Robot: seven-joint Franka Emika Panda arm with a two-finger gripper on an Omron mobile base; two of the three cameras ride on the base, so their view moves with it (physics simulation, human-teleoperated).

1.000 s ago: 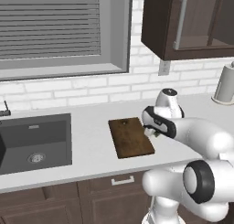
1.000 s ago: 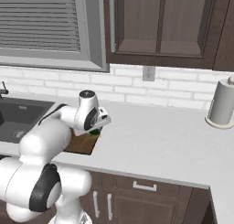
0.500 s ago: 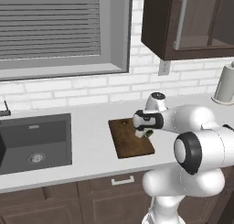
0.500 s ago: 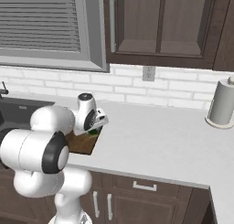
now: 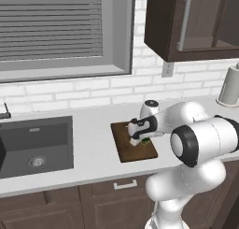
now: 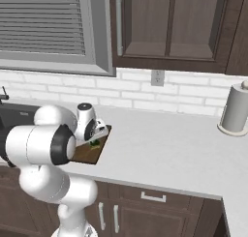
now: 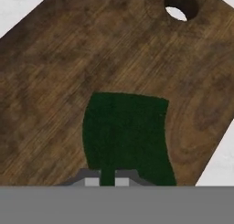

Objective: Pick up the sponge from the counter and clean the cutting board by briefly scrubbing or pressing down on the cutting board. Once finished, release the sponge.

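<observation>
Below, fingers [image 7: 103,182] pinch the sponge [image 7: 125,136] on the cutting board [image 7: 59,72] — pale counter [image 5: 93,144] around.

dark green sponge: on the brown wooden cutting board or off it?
On it. The dark green sponge lies flat over the brown wooden cutting board, wood showing on three sides, at the gripper.

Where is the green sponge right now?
The sponge lies on the cutting board, held at the gripper; in the left base view it is near the board's right edge.
</observation>
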